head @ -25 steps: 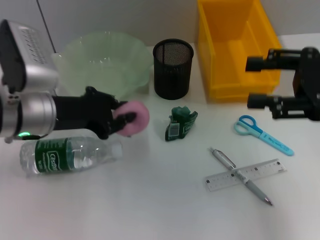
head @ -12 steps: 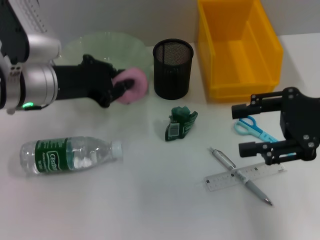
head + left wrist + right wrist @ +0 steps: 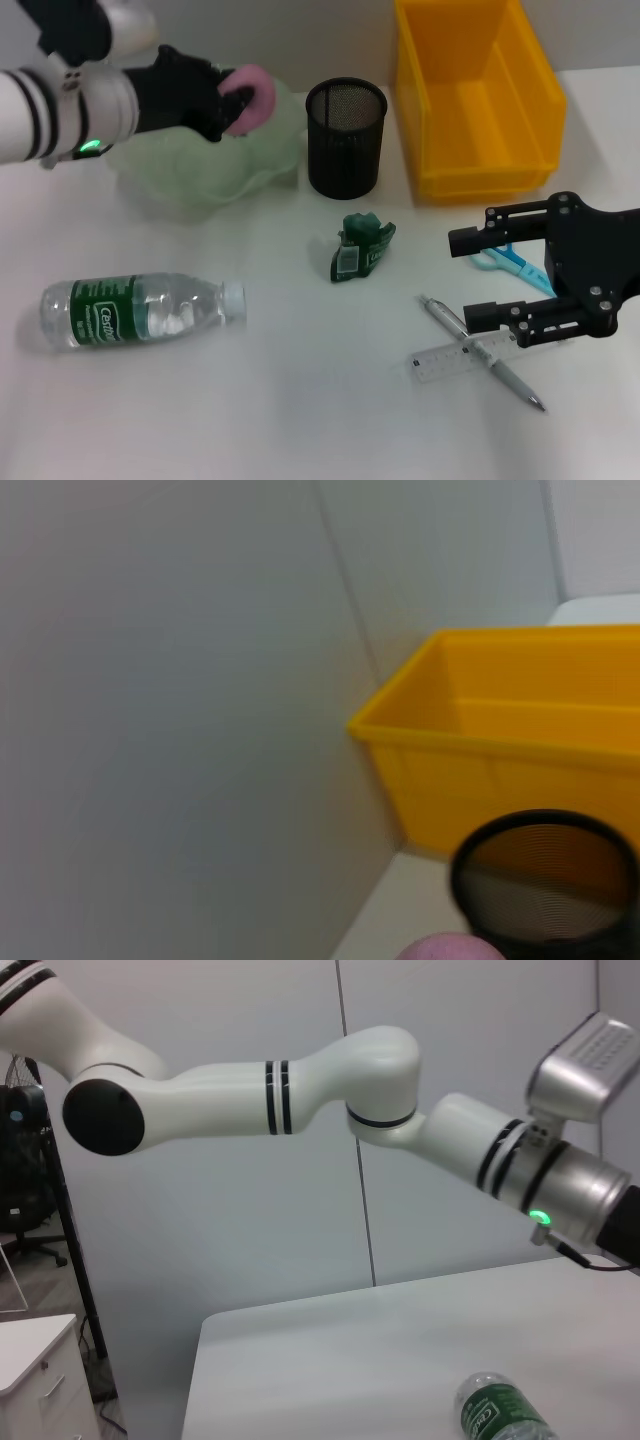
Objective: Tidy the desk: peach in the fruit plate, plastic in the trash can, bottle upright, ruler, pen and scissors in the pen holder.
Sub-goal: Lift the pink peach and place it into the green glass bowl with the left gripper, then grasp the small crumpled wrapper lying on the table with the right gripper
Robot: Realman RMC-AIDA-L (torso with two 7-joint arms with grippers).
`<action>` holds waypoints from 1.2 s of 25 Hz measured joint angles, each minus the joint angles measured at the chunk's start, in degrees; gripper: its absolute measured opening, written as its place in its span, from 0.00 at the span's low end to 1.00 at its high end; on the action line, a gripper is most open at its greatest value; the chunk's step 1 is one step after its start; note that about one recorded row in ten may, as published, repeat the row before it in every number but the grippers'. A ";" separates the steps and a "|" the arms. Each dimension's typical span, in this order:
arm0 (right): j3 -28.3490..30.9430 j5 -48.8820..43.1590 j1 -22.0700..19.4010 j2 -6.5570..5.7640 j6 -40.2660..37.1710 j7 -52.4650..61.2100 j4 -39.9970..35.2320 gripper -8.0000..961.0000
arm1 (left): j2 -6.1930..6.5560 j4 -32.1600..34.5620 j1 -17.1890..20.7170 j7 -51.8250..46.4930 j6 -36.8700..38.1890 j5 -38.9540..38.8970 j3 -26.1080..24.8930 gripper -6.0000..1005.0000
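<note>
My left gripper [image 3: 232, 105] is shut on the pink peach [image 3: 256, 90] and holds it above the pale green fruit plate [image 3: 205, 170] at the back left. A sliver of the peach [image 3: 450, 948] also shows in the left wrist view. The clear bottle [image 3: 140, 311] with a green label lies on its side at the front left. The green crumpled plastic [image 3: 362, 247] lies mid-table. My right gripper [image 3: 478, 278] hangs open over the blue scissors [image 3: 497, 259], partly hiding them. The pen [image 3: 455, 325] crosses the clear ruler [image 3: 445, 362] just in front.
The black mesh pen holder [image 3: 345, 136] stands behind the plastic. Right of it is the yellow trash can [image 3: 478, 100]. The left wrist view shows the trash can [image 3: 520, 745] and the pen holder [image 3: 545, 880]. The bottle [image 3: 500, 1415] shows in the right wrist view.
My left gripper has lifted the peach further up and back over the fruit plate. My right gripper has come down and nearer, over the scissors.
</note>
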 joint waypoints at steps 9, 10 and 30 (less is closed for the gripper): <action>-0.01 -0.20 -0.18 0.10 0.12 0.17 0.04 0.73 | -0.25 -2.47 -1.83 -0.19 -5.31 1.89 -0.05 0.21; 0.01 -0.32 -0.18 0.10 0.13 0.19 0.03 0.73 | -0.19 -2.50 -1.72 -0.34 -5.31 1.89 -0.14 0.21; 0.08 -0.60 0.63 0.08 0.10 1.13 -0.78 0.73 | 0.02 -3.27 -0.36 -1.14 -8.53 1.87 -0.39 0.67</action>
